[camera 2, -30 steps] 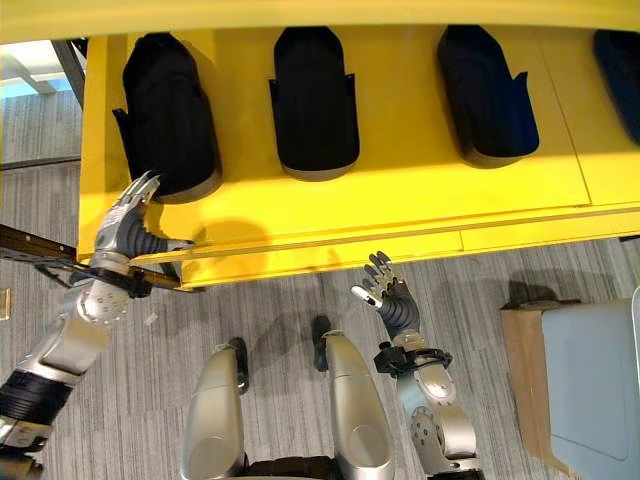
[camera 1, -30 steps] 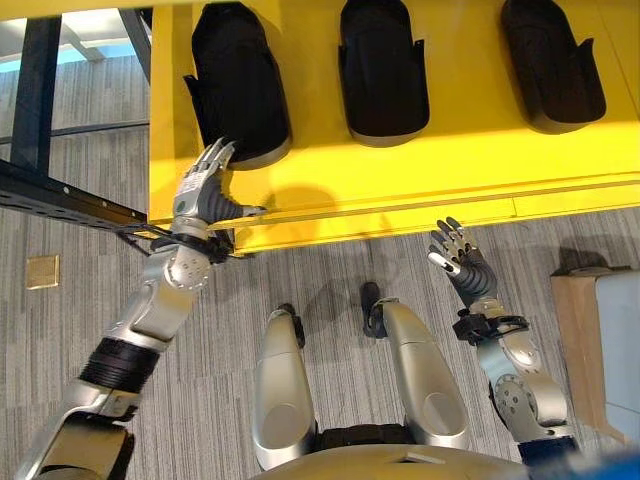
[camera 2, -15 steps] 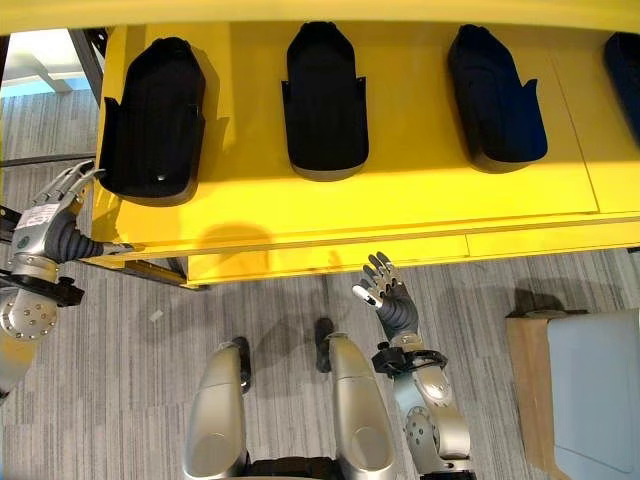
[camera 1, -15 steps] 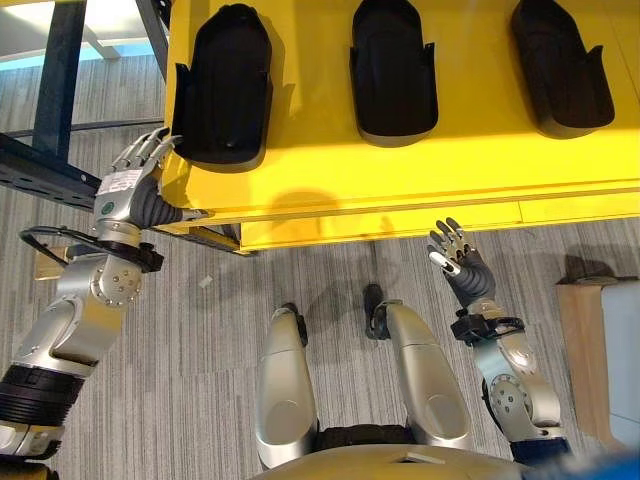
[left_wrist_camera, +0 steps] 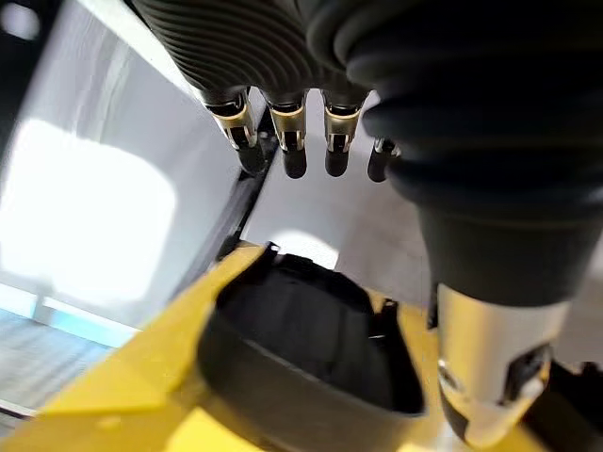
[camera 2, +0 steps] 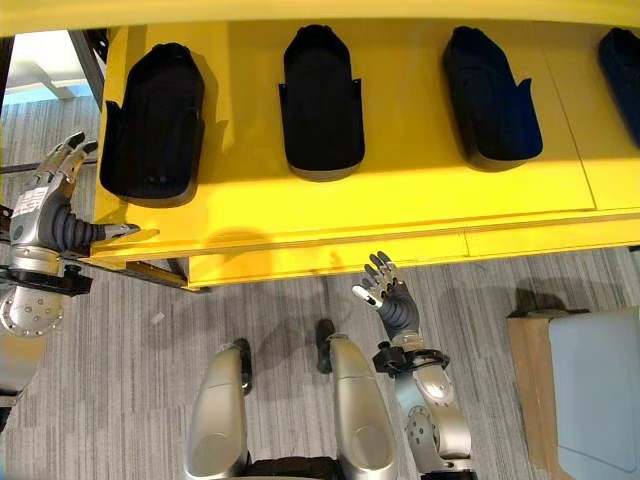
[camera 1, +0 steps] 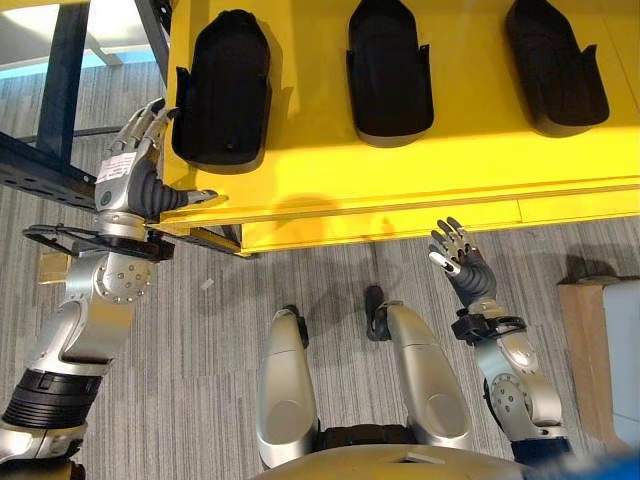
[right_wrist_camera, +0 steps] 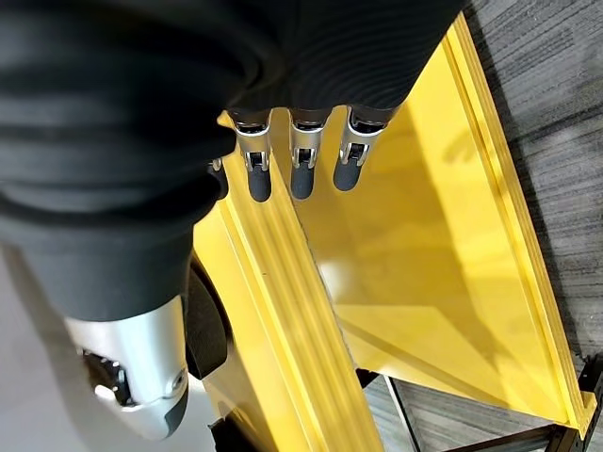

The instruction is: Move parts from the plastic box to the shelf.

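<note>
Three black moulded parts lie in a row on the yellow shelf [camera 1: 430, 170]: the left part [camera 1: 222, 88], the middle part [camera 1: 388, 68] and the right part [camera 1: 556, 62]. A fourth part [camera 2: 622, 50] shows at the right edge. My left hand [camera 1: 130, 180] hovers open at the shelf's left end, just beside the left part [left_wrist_camera: 301, 330], its thumb over the shelf's front lip, holding nothing. My right hand [camera 1: 458, 262] hangs open and empty over the floor, below the shelf's front edge [right_wrist_camera: 273, 311].
A dark metal frame [camera 1: 60, 95] supports the shelf at the left. A wooden-sided box with a pale top [camera 2: 580, 390] stands on the striped grey carpet at the right. A small tan square [camera 1: 48, 268] lies on the floor at the left.
My left hand drew back to the left off the leftmost part on the shelf, then rose slightly. The camera view shifted. My right hand stayed still.
</note>
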Controlling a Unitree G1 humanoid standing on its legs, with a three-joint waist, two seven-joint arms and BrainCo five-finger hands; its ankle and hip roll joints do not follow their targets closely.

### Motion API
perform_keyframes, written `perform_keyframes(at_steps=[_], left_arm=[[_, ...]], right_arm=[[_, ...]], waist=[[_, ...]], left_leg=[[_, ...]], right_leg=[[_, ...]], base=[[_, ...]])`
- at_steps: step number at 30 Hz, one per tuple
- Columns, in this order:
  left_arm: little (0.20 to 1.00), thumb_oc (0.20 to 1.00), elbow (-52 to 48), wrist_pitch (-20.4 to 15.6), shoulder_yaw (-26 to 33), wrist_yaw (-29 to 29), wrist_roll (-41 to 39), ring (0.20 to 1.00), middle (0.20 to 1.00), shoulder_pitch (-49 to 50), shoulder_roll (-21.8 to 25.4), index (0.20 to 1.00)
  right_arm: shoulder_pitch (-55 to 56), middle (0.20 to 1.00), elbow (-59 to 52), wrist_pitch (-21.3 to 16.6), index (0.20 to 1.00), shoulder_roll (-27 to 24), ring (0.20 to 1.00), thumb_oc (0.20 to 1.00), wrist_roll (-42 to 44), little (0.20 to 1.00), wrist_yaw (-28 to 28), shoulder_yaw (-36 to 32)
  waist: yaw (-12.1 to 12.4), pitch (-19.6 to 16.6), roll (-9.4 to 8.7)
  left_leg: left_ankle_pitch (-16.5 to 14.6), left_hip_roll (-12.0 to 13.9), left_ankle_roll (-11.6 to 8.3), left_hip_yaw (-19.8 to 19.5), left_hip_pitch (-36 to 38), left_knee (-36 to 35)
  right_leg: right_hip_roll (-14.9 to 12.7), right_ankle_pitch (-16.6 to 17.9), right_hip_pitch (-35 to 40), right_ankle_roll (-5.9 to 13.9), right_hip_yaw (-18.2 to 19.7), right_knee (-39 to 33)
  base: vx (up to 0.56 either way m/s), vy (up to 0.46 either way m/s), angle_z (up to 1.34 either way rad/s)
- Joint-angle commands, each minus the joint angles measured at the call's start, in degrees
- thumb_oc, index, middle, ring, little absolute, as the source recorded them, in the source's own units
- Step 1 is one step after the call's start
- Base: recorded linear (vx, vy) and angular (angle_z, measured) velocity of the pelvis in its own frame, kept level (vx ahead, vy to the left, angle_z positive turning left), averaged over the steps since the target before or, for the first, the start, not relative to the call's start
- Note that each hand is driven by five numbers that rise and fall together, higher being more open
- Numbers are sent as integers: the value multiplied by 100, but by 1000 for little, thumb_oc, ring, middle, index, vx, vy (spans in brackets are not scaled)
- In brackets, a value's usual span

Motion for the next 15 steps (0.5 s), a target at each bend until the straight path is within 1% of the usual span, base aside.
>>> perform_keyframes(at_steps=[1,4,6,15], left_arm=[[1000,1000,-271,-180,155,268,19,1000,1000,-127,-43,1000],[1000,1000,-384,-172,165,242,62,1000,1000,-84,-119,1000],[1000,1000,-546,-198,121,123,73,1000,1000,37,-108,1000],[1000,1000,-783,-238,83,-195,0,1000,1000,655,146,1000]], right_arm=[[-64,1000,-386,-289,1000,55,1000,1000,3,1000,-1,-202],[-52,1000,-423,-288,1000,27,1000,1000,-5,1000,-37,-200],[-41,1000,-482,-292,1000,-9,1000,1000,-3,1000,-58,-204],[33,1000,-585,-277,1000,-76,1000,1000,-34,1000,-44,-231]], waist=[[91,-216,182],[82,-216,184],[71,-216,178],[102,-216,207]], left_leg=[[1894,478,-328,-275,431,-366],[1895,482,-322,-276,428,-372],[1895,480,-327,-277,414,-366],[1896,486,-297,-278,340,-330]], right_leg=[[-422,1797,-208,643,535,724],[-422,1802,-218,645,529,719],[-431,1813,-227,637,530,704],[-410,1824,-252,632,526,712]], base=[[0,0,0],[0,0,0],[0,0,0],[0,0,0]])
